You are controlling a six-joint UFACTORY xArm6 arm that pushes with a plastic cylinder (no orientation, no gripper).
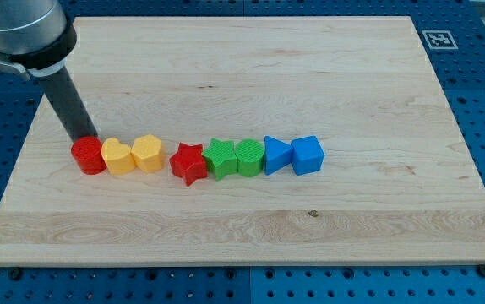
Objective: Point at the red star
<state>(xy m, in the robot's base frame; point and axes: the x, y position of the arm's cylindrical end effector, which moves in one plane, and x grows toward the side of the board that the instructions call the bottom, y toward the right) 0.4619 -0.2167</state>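
The red star (188, 163) lies left of the board's middle, in a row of blocks. My tip (83, 138) is at the row's left end, just behind the red cylinder (88, 156) and touching or nearly touching it. The star is well to the right of my tip, with the yellow heart (117, 157) and the yellow hexagon (148, 154) between them.
Right of the star stand a green star-like block (220, 158), a green cylinder, a blue triangle (276, 155) and a blue cube (307, 155). The wooden board (251, 236) lies on a blue perforated table. A marker tag (438, 39) is beyond the top right corner.
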